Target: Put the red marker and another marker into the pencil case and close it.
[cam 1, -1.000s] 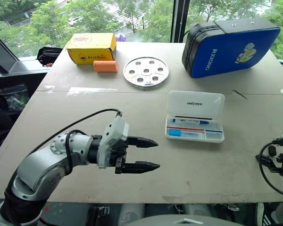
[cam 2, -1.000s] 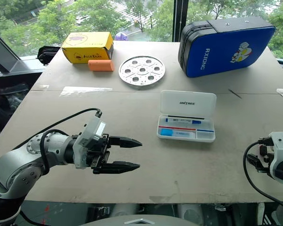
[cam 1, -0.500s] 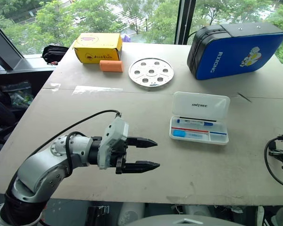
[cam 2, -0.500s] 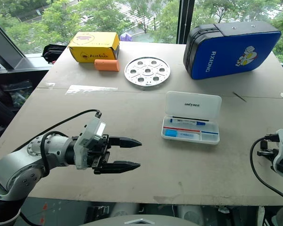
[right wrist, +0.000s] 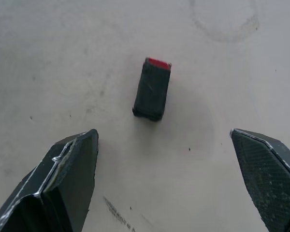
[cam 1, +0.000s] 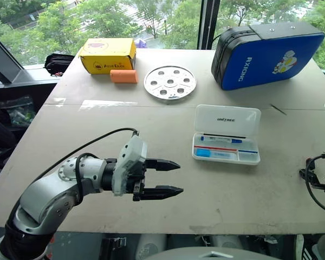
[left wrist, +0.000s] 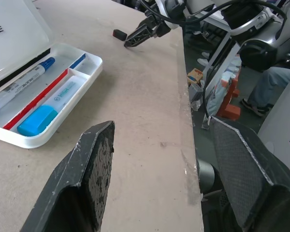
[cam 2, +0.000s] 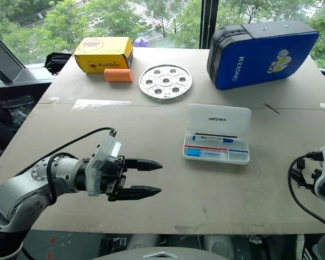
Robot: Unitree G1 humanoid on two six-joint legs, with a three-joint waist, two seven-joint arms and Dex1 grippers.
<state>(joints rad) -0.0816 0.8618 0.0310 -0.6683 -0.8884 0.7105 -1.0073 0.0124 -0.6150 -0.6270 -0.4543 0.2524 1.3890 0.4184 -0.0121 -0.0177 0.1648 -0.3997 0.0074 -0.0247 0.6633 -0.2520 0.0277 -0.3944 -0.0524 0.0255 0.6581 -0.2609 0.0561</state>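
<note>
Beige table (cam 1: 97, 124); beyond wide-spread right jaws, small black red-tipped block (right wrist: 152, 89).

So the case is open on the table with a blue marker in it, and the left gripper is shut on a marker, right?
Not quite. The case is open with a blue marker inside, but the left gripper is open and empty, hanging over the table away from the case. The left eye view shows it.

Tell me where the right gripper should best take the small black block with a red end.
Grip the small black block across its two long flat sides, near the middle, coming from above. It lies flat on the grey table, and the open right gripper has a finger toward each long side.
</note>
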